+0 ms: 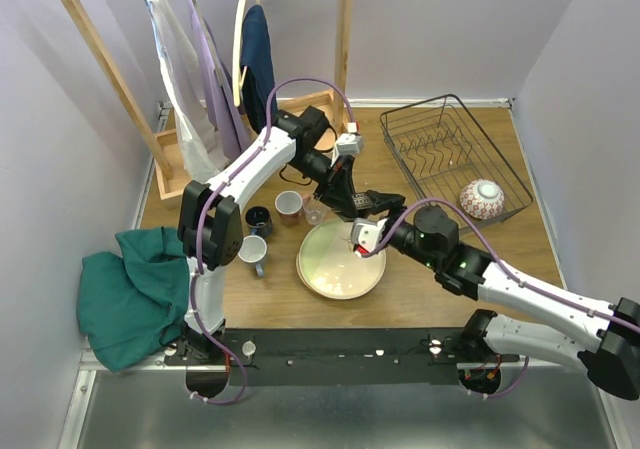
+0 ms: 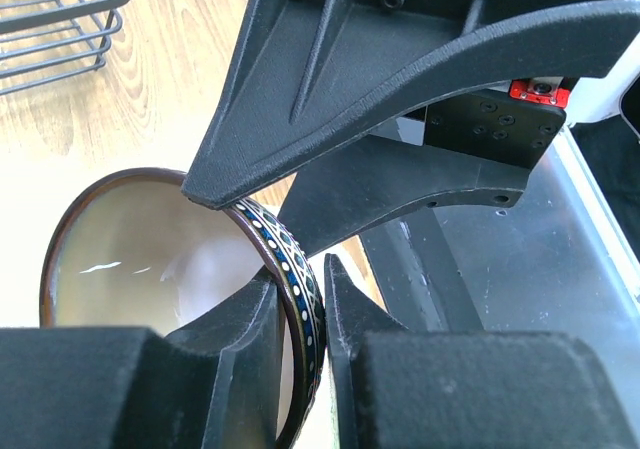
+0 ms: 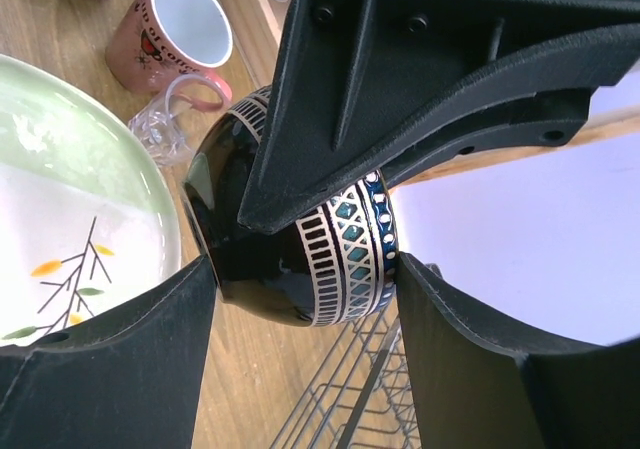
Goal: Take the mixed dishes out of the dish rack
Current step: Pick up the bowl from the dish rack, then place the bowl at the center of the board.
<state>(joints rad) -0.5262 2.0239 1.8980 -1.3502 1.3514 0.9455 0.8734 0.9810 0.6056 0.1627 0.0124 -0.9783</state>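
Near plate [image 1: 325, 269], left claw [image 2: 304, 304] on bowl [image 3: 262, 279]

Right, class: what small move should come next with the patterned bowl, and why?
Probably the right hand should open. The left hand pinches the rim of the patterned bowl while the right hand clamps its sides, so letting go would complete the handover.

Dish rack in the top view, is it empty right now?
No, a red-and-white patterned bowl sits inside the dish rack, toward its near right corner.
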